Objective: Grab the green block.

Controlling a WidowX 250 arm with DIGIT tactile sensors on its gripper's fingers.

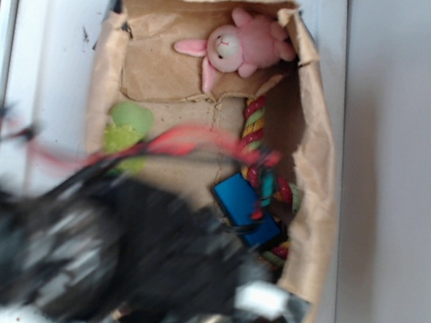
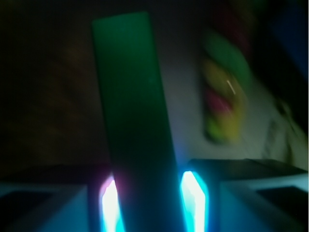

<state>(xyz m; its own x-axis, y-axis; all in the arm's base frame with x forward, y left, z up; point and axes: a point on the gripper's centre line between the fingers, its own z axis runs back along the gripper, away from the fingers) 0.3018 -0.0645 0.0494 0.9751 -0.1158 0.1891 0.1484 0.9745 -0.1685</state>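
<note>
My hand is low inside the paper bag, and the wrist view shows its two glowing fingers standing on both sides of the green block. The block runs long and narrow away from me, and its near end sits between the fingers. They touch its sides, and though the picture is dark and blurred, I can tell that I am already pinching it.

In the exterior view my arm is a black blur over the lower part of the bag and hides the green block completely. Near the arm lies the blue block, and next to it the colourful rope toy goes up along the right wall of the bag. The lime plush toy lies at the left wall, and the pink rabbit at the far end.

I judge that the step now is to lift the block out. To do it well I should keep the hand centred on the narrow width, press evenly on both long faces, and lift straight so that the smooth block does not slip or turn.
</note>
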